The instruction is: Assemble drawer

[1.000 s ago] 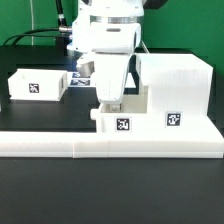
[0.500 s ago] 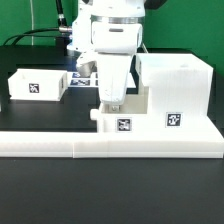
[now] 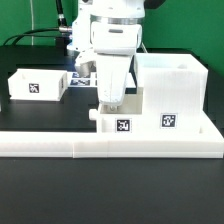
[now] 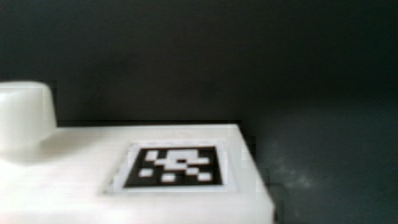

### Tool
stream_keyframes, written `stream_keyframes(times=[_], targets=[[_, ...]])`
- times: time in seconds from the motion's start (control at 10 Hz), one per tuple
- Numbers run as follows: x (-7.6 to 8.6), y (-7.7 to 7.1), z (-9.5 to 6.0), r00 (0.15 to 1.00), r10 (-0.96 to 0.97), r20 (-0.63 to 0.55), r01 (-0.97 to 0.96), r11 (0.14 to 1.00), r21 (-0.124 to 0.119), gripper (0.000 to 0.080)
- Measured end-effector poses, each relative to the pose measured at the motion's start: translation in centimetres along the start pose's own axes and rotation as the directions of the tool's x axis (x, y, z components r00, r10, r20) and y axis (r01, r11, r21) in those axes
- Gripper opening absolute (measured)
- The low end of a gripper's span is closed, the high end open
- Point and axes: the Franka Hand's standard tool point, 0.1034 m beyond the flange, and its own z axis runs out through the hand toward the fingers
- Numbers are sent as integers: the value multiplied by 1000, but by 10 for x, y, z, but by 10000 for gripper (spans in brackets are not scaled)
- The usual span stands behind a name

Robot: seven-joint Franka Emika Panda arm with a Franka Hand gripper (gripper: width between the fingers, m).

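The drawer (image 3: 120, 124), a small white open box with a tag on its front and a round knob (image 3: 96, 115), stands against the front ledge, touching the tall white housing (image 3: 171, 92) on its right. My gripper (image 3: 108, 101) points straight down into the drawer's left part. Its fingers stand close together and their tips are hidden behind the drawer's wall. The wrist view shows the drawer's tagged face (image 4: 178, 166) and the knob (image 4: 23, 116) from very near, but no fingers.
A second low white open box with a tag (image 3: 36, 86) stands at the exterior view's left. A long white ledge (image 3: 60, 143) runs along the front of the black table. Cables hang at the back left.
The housing has shifted or turned slightly, its right edge now a little further left. The gripper and the drawer have hardly moved.
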Motion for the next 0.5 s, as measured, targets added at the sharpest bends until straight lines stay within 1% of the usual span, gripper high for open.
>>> stream_keyframes(times=[0.2,0.4,0.5], targets=[[3,3,0,1000,-18,6,18,1000,-2,42],[3,5,-1,1000,-13,10,13,1000,-9,42],[2,6,-1,1000,-8,5,8,1000,-17,42]])
